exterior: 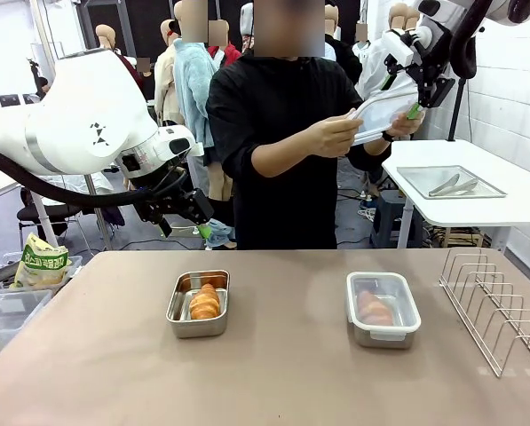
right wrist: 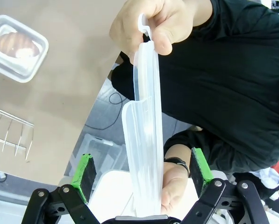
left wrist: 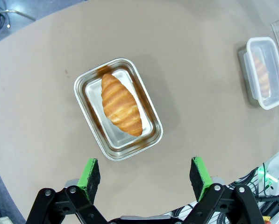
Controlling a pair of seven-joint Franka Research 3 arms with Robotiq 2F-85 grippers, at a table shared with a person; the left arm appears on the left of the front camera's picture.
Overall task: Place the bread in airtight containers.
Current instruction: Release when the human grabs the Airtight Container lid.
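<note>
Two shiny steel tins with rounded corners on the matte tan counter [exterior: 273, 373]. Open tin [exterior: 199, 303] at the robot's left holds one glossy, ridged croissant [exterior: 205, 303]. Lidded tin [exterior: 383, 308] to the right holds a second croissant [exterior: 375, 309], blurred through clear plastic.

Third item: loose clear lid [exterior: 380, 114], white-rimmed, held between the person's two hands [exterior: 333, 136].

Left gripper [left wrist: 146, 176]: jaws wide apart, empty, above the open tin. Right gripper [right wrist: 143, 173]: jaws spread either side of the loose lid; contact not discernible.

Wire rack [exterior: 498, 306] at counter's right edge.
</note>
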